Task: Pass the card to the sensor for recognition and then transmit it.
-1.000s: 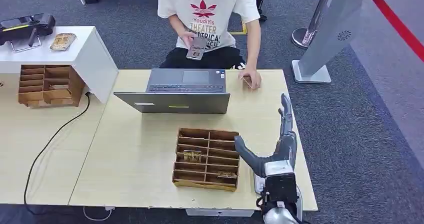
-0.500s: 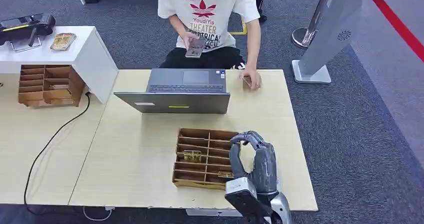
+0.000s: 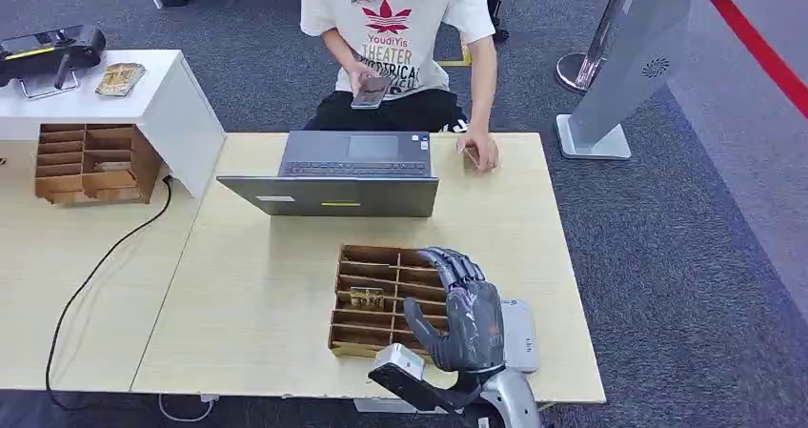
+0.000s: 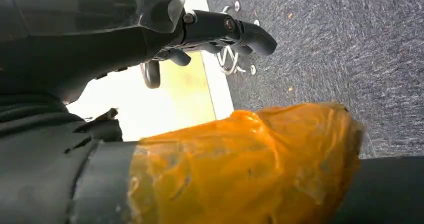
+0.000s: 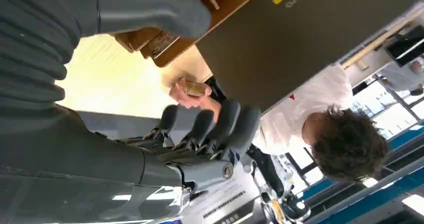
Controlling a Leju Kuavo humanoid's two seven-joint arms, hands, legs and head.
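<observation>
Drawing back is your step now: your right hand [image 3: 462, 314] hovers empty, fingers curled but apart, over the wooden organizer [image 3: 381, 299] on the table [image 3: 267, 295]. One card [image 3: 367, 298] lies in a middle slot; leave it there and close your hand next.

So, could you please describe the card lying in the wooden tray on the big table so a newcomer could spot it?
Start at the light wooden table with the open laptop. In front of the laptop sits a slotted wooden tray, beside the robot's right hand. The card lies in its left column, patterned brown-gold, with bare slots above and below it.
</observation>
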